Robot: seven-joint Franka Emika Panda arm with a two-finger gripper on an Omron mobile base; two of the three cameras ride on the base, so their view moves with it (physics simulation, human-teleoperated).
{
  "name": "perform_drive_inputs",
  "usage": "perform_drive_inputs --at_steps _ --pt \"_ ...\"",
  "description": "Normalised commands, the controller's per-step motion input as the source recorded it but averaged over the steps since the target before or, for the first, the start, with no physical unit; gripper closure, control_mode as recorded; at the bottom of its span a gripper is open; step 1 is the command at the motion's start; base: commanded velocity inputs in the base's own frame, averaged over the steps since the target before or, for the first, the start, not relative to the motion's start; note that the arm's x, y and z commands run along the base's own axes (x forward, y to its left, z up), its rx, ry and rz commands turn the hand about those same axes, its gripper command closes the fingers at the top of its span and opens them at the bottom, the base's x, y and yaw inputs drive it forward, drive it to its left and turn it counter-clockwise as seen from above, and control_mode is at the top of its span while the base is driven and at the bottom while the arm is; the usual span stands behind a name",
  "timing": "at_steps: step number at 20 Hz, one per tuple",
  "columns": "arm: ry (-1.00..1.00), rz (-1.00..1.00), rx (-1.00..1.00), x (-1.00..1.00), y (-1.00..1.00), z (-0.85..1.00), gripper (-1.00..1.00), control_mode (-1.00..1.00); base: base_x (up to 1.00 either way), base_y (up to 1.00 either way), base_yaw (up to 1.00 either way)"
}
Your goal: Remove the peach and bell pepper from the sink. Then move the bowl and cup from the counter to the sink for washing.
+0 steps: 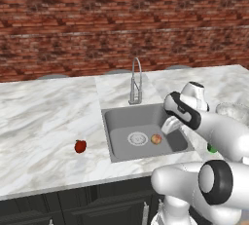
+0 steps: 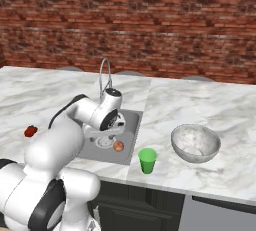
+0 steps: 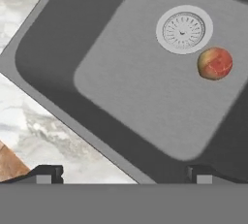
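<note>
The peach (image 1: pixel 156 139) (image 2: pixel 118 146) (image 3: pixel 214 63) lies on the floor of the sink (image 1: pixel 121 119) (image 2: pixel 132 121) (image 3: pixel 131 92), right beside the round drain (image 3: pixel 184 29). My gripper (image 1: pixel 168 127) (image 2: pixel 114 128) (image 3: pixel 123 177) hangs open above the sink's right side, empty, a short way up from the peach. The dark red bell pepper (image 1: pixel 80 146) (image 2: pixel 30 131) rests on the counter (image 1: pixel 44 117) (image 2: pixel 170 105) left of the sink. Right of the sink stand the green cup (image 2: pixel 147 160) (image 1: pixel 212 148) and the silvery bowl (image 2: pixel 195 143) (image 1: pixel 233 109), partly hidden by my arm in the left base view.
A tall arched chrome faucet (image 1: pixel 135 85) (image 2: pixel 104 77) rises behind the basin, well away from my hand. A brick wall (image 1: pixel 121 19) backs the counter. Wide bare marble lies left of the sink and behind the bowl.
</note>
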Motion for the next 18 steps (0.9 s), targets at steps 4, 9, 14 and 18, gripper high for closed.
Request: perform_drive_inputs --at_steps 4,9,14,18 --pt "-0.03 0.21 0.01 0.20 -0.04 -0.05 -1.00 -1.00 0.00 0.00 0.00" --pt "-0.05 0.18 0.00 0.20 0.00 -0.10 -1.00 -1.00 0.00 0.00 0.00" --pt "-0.01 0.13 0.00 0.16 0.00 -0.16 -1.00 -1.00 0.00 0.00 0.00" --pt "-0.03 0.09 0.00 0.15 0.00 -0.19 -1.00 -1.00 0.00 0.00 0.00"
